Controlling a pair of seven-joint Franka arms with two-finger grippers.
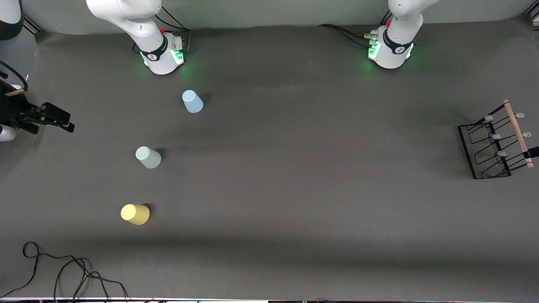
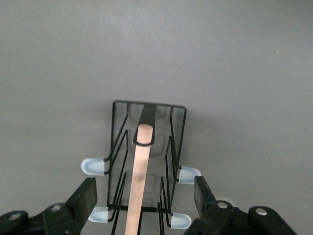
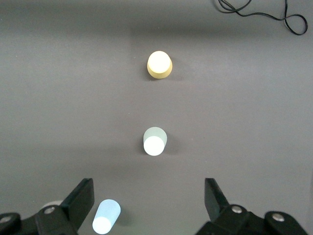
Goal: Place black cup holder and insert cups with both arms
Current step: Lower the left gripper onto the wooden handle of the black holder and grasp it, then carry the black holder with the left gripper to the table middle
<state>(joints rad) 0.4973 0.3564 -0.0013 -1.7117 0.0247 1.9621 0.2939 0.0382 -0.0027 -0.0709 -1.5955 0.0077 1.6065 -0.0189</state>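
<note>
The black cup holder [image 1: 518,134] stands on the table at the left arm's end, its wood handle on top. In the left wrist view my left gripper [image 2: 145,193] is open over the holder [image 2: 138,166], one finger on each side of the handle, clear of it. It is almost wholly outside the front view. The light blue cup [image 1: 192,101], the mint cup [image 1: 148,157] and the yellow cup [image 1: 135,214] stand apart, narrow end up, toward the right arm's end. My right gripper [image 3: 149,196] is open and empty, high above the table beside the blue cup [image 3: 106,217].
A loose black cable [image 1: 63,269] lies at the table corner nearest the front camera, at the right arm's end. The arms' bases [image 1: 162,54] [image 1: 391,50] stand along the edge farthest from that camera. Dark grey cloth covers the table between cups and holder.
</note>
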